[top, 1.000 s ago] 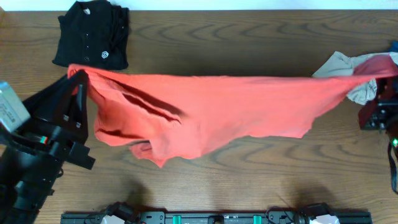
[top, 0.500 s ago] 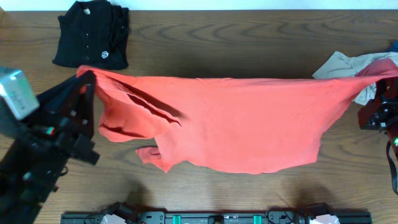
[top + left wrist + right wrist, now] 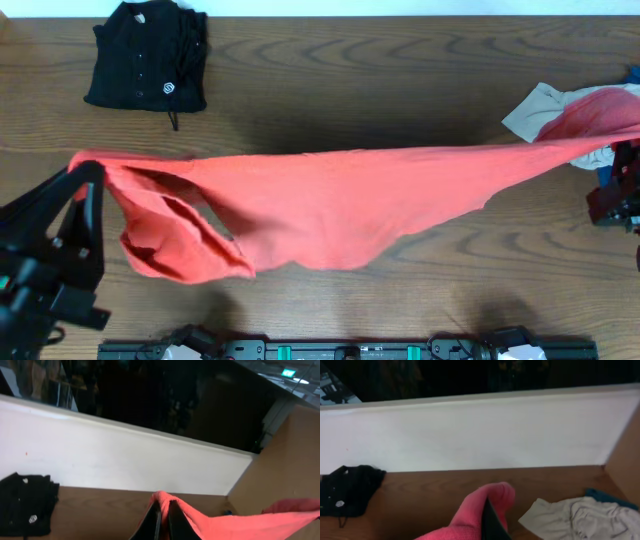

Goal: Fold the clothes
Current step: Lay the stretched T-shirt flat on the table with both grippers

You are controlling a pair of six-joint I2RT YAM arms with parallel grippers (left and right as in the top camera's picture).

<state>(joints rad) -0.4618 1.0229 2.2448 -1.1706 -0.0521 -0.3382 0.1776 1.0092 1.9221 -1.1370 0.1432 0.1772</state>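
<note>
You have the red-orange T-shirt [image 3: 330, 205] pulled into a long band across the middle of the overhead frame. Its top edge is taut and nearly straight from left edge to right, its lower edge sags in a curve, and deep folds bunch at lower left. It casts a shadow on the table [image 3: 400, 60]. Your left gripper [image 3: 92, 172] is clamped together on the shirt's left corner, and your right gripper [image 3: 492, 521] is pinched on the right corner. The black shirt [image 3: 148, 55] lies folded at upper left. A crumpled pale grey piece [image 3: 530, 110] lies at upper right.
</note>
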